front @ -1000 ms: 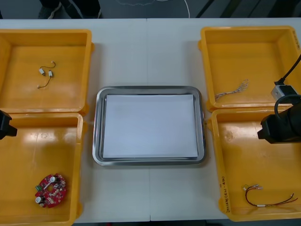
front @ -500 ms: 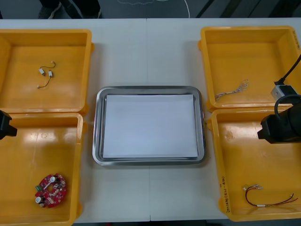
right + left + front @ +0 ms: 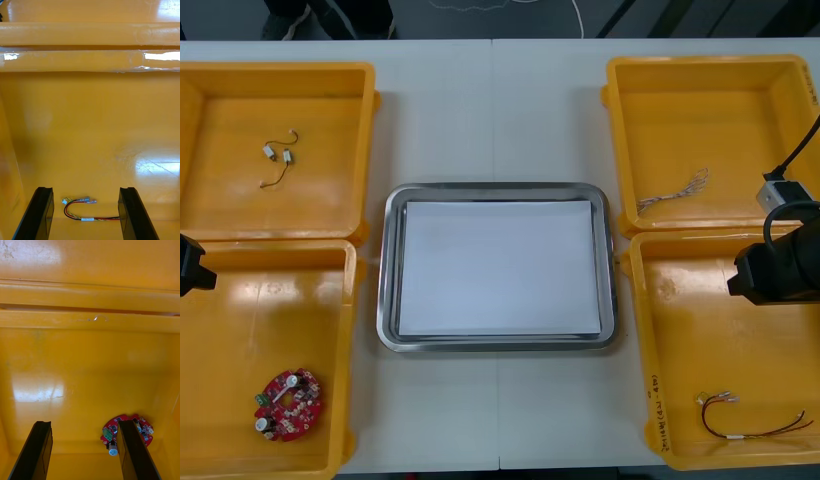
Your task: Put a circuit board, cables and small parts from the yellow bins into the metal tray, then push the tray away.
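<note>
Both arms had fingers wide apart, nothing held; metal tray (image 3: 390,270) had nothing in it.
Left gripper (image 3: 84,423) hung by the left near bin's (image 3: 270,320) far edge. The circuit board (image 3: 144,429) lay toward its near edge, half behind one finger (image 3: 129,453), off-centre. Right gripper (image 3: 86,189) hung by the right near bin's far edge, the red and yellow cable (image 3: 86,218) at its near edge.

Tray (image 3: 383,300) sits mid-bench (image 3: 490,110), w/ clear bench beyond it and narrow strips each side. Bin walls are the barriers. Left tool (image 3: 84,455), fingers spread, is over the near-left bin (image 3: 240,320); floor ahead is bare, board (image 3: 145,431) by one finger. Right tool (image 3: 84,215), fingers spread, is over the near-right bin (image 3: 680,330); cable (image 3: 87,218) lies by the bin's near edge.
</note>
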